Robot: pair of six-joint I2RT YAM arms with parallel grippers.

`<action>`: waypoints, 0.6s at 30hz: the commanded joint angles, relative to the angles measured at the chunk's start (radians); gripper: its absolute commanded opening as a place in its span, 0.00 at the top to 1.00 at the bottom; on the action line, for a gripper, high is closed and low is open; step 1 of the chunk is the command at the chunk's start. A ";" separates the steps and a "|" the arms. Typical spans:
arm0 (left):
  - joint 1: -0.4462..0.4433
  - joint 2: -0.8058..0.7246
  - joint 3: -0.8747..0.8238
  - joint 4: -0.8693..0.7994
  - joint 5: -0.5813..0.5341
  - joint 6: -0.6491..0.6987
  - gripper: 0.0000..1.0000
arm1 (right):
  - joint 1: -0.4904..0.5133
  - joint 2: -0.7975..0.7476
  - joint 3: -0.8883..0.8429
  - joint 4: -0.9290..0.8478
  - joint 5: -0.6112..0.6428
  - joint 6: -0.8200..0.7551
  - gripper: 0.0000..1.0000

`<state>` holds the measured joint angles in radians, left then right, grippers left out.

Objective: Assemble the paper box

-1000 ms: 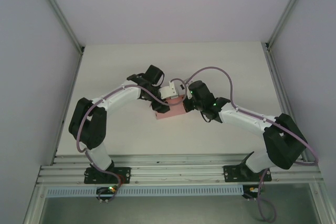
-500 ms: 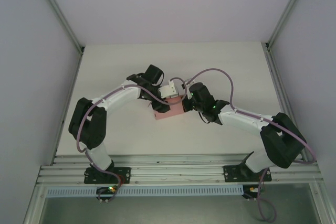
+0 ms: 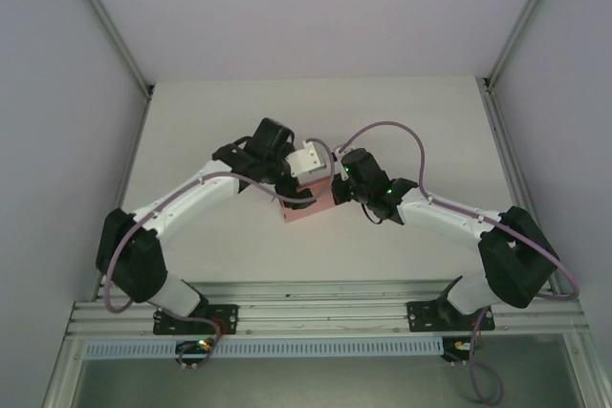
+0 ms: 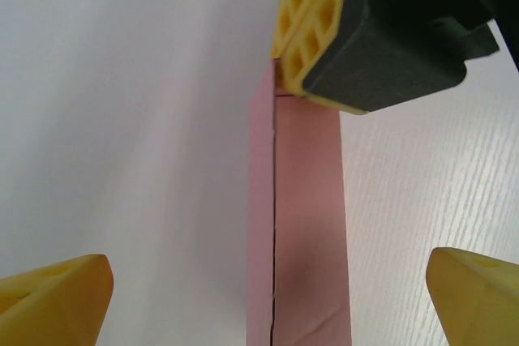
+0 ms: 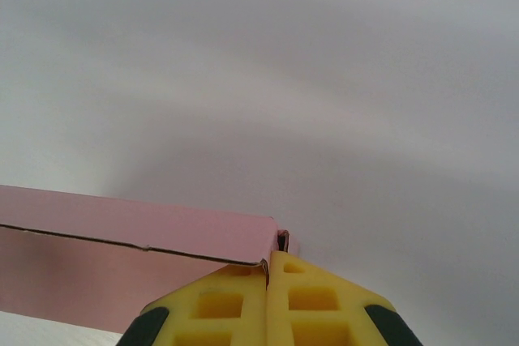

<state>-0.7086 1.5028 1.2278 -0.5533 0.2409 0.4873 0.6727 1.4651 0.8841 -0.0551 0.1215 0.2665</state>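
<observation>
The paper box (image 3: 312,209) is a small, low pink box near the table's middle, between the two wrists. In the left wrist view the paper box (image 4: 306,224) runs up the middle as a narrow pink side with a thin seam along it. My left gripper (image 4: 268,301) stands wide open, one yellow fingertip (image 4: 61,301) on each side of the box, neither touching it. My right gripper (image 5: 268,281) is shut on the box's end corner (image 5: 272,241). Its yellow fingers (image 4: 312,30) show at the box's far end.
The pale wood-grain table (image 3: 402,121) lies bare round the box. White enclosure walls (image 3: 57,93) stand on both sides and at the back. A metal rail (image 3: 316,317) with both arm bases runs along the near edge.
My left gripper has opened wide and let go of the box, and its arm has stretched out with the elbow swinging left. The right gripper has kept its grip and barely moved.
</observation>
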 commanded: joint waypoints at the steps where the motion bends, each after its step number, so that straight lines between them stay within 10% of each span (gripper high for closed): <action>1: -0.005 -0.063 -0.027 0.002 -0.209 -0.236 0.02 | 0.009 0.016 0.011 -0.118 0.011 0.025 1.00; 6: -0.007 -0.180 -0.102 -0.134 -0.360 -0.552 0.19 | 0.010 0.033 0.039 -0.159 0.012 0.030 0.99; 18: -0.013 -0.160 -0.137 -0.183 -0.306 -0.661 0.54 | 0.010 0.067 0.085 -0.228 -0.017 0.032 0.98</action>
<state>-0.7212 1.3144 1.0866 -0.7010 -0.0463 -0.1158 0.6750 1.5082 0.9764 -0.1684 0.1215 0.2749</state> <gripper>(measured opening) 0.488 0.039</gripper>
